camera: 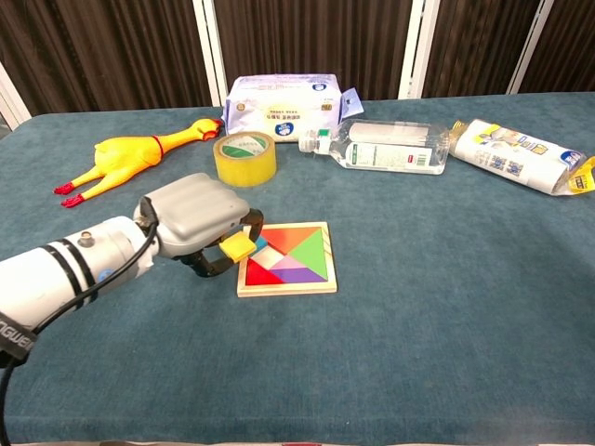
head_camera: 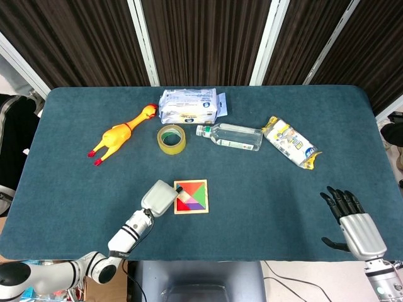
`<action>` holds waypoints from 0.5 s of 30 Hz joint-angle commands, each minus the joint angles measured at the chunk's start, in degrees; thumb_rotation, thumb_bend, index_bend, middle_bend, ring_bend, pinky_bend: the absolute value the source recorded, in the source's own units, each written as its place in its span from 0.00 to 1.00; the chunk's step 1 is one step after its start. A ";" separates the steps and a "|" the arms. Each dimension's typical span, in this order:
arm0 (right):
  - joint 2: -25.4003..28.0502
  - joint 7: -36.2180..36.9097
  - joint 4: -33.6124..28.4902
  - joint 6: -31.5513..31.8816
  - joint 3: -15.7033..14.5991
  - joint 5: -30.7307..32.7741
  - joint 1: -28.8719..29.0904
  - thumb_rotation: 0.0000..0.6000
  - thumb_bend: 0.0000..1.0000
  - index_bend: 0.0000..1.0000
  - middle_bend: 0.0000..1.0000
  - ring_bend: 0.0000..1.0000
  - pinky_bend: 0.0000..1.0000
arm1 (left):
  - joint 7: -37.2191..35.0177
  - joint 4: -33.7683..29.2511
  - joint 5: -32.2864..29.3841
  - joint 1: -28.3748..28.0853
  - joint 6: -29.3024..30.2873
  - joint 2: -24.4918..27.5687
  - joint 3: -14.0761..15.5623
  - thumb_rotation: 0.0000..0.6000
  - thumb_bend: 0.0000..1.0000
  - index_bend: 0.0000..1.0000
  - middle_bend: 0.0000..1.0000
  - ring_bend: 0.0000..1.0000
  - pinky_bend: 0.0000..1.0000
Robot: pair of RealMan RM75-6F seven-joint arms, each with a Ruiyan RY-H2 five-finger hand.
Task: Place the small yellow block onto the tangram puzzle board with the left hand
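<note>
Left robot hand [head_camera: 159,197] beside tangram board [head_camera: 191,196]

A desk [head_camera: 264,189] with a dark teal cloth top carries a puzzle board [head_camera: 191,196] near the front, a tape roll [head_camera: 171,138], a rubber chicken [head_camera: 119,134], a pack of wipes [head_camera: 189,106], a plastic bottle [head_camera: 230,136] lying on its side, and a snack packet [head_camera: 289,142].
</note>
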 commanded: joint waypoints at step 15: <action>0.84 2.14 0.33 1.01 -0.18 -0.82 -0.36 1.00 0.18 0.00 0.00 0.00 0.00 | 3.43 1.71 -5.53 -2.61 -0.27 -4.50 -0.47 1.00 0.38 0.71 1.00 1.00 1.00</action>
